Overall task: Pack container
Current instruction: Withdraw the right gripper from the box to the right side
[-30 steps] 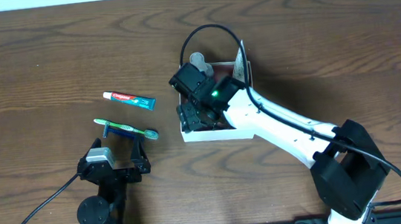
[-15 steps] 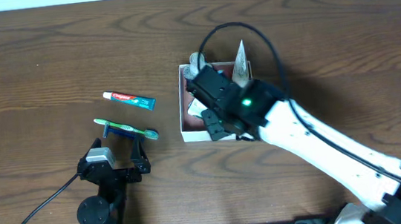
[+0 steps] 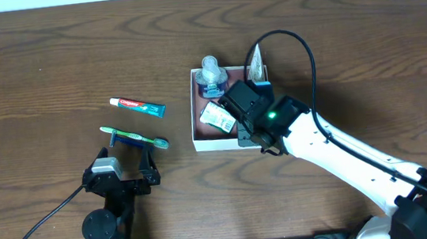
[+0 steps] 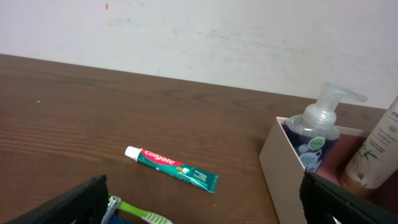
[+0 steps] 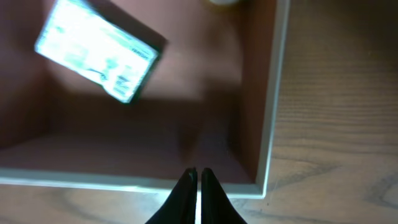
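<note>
Finding 1, step in hand: you appear to be between placements. The container [image 3: 214, 144] holds 3 items: 1 pump bottle [image 3: 210, 74], 1 tall bottle [image 3: 255, 71] and 1 packet [image 3: 215, 115].

Finding 2, hands: your right gripper [image 5: 198, 180] hangs over the container's near right corner, pinched together and empty. Your left gripper [image 3: 122, 174] sits well left of the container, jaws spread wide and empty.

Finding 3, outstanding: 3 items lie left of the container, 1 toothpaste [image 3: 137, 106], 1 toothbrush and 1 razor.

Recommendation: the next fetch likely falls to your left gripper. It calls for a low pinch across the thin toothbrush handle, which rests on the razor.
</note>
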Robot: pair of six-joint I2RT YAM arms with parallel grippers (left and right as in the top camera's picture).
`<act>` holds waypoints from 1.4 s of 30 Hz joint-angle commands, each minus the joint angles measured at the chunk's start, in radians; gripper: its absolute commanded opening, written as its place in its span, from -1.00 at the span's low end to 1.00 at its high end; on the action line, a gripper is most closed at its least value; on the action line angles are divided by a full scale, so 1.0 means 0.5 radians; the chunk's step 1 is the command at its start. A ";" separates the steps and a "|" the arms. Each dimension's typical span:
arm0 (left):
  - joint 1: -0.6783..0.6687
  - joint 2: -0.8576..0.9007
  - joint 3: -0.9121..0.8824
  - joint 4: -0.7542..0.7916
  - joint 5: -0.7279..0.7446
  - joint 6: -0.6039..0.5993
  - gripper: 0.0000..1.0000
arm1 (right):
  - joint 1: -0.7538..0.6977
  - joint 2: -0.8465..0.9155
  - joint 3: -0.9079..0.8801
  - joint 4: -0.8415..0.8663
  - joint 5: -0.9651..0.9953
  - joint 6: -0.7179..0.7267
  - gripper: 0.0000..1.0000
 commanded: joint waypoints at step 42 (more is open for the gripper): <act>0.010 -0.011 -0.032 -0.072 0.024 -0.002 0.96 | -0.277 -0.016 -0.146 0.194 0.040 -0.278 -0.90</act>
